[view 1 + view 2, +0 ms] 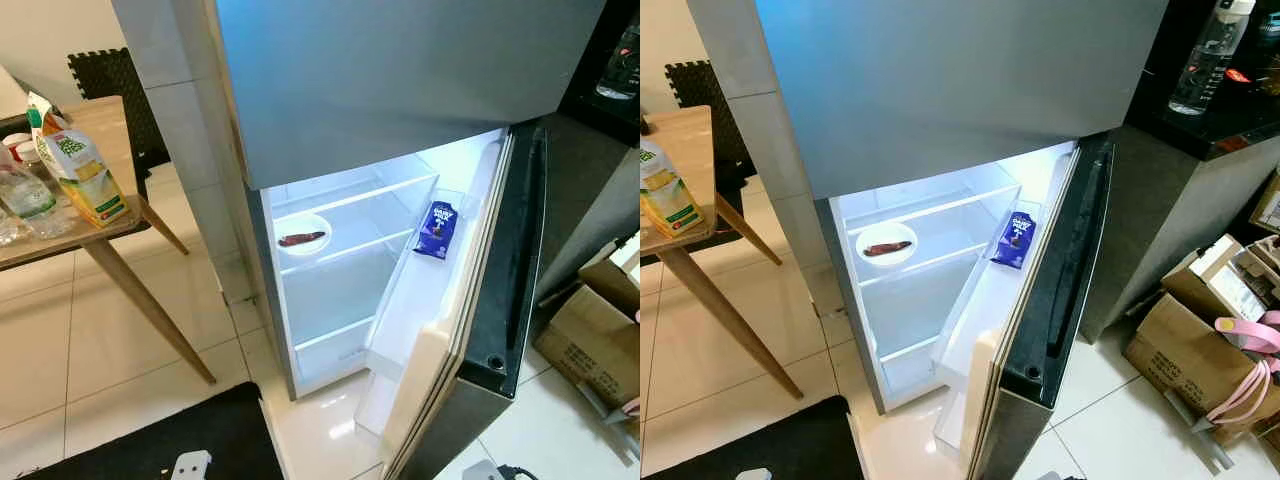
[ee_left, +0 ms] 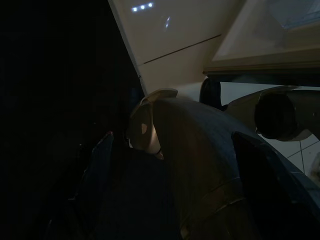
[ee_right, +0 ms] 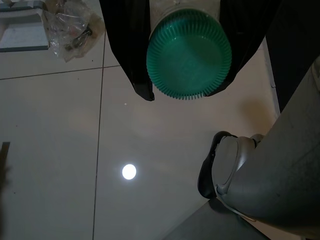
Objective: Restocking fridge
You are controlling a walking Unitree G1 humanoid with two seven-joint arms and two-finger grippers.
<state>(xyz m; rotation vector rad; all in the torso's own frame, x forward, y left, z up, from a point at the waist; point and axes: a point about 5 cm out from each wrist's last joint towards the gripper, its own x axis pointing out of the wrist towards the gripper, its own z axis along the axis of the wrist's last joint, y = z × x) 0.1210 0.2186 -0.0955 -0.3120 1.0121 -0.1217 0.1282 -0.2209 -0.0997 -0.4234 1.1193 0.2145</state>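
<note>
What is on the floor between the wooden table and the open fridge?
A black mat lies on the tiled floor between the wooden table and the fridge, as the left eye view shows.

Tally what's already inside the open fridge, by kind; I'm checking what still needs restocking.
Plate with a dark sausage-like piece, on the shelf: 1
Blue Dairy Milk chocolate pack, in the door rack: 1
Total: 2
</note>
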